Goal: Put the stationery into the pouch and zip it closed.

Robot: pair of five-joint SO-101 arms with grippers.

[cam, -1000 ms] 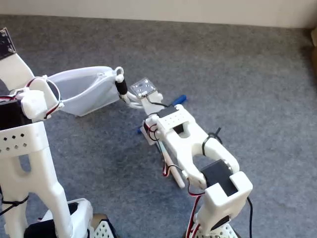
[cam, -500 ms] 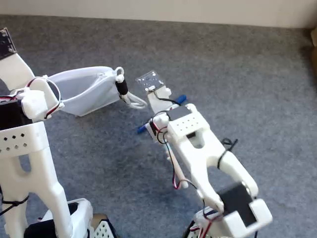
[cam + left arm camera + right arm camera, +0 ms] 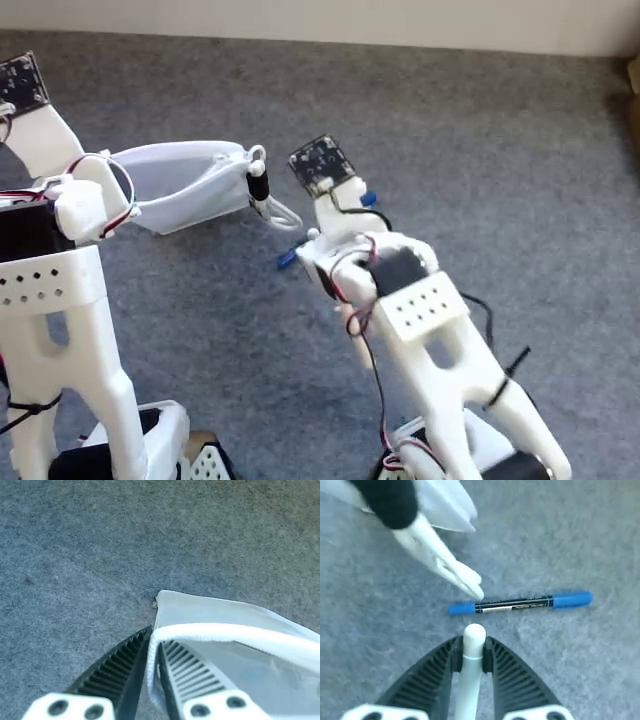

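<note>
The pouch (image 3: 180,185), pale and see-through, is held up off the grey carpet (image 3: 500,150) by its far end. The left gripper (image 3: 152,635) is pinched onto the corner of its rim, with the ribbed jaws pressed on either side of the fabric. That grip seems meant to keep the bag steady and taut, with its mouth turned towards the other arm, so that things can be slid in. At the opposite end of the pouch hang the black zipper pull (image 3: 258,186) and, trailing from it, a white strap (image 3: 282,214) that droops above the carpet. The pull sits at that end, so the zip looks to be drawn back and the closing step not yet done.

Just beyond the strap end of the pouch, the right gripper (image 3: 472,650) is clamped round a white pen (image 3: 474,634). The pen's rounded tip sticks out past the jaws and points roughly towards the pouch, a hold that suits pushing it in lengthwise. A blue marker (image 3: 520,603) lies flat on the carpet beside the strap, close to the pouch's zip end and just ahead of the pen tip. It is not gripped, so it is probably left for a later pick
</note>
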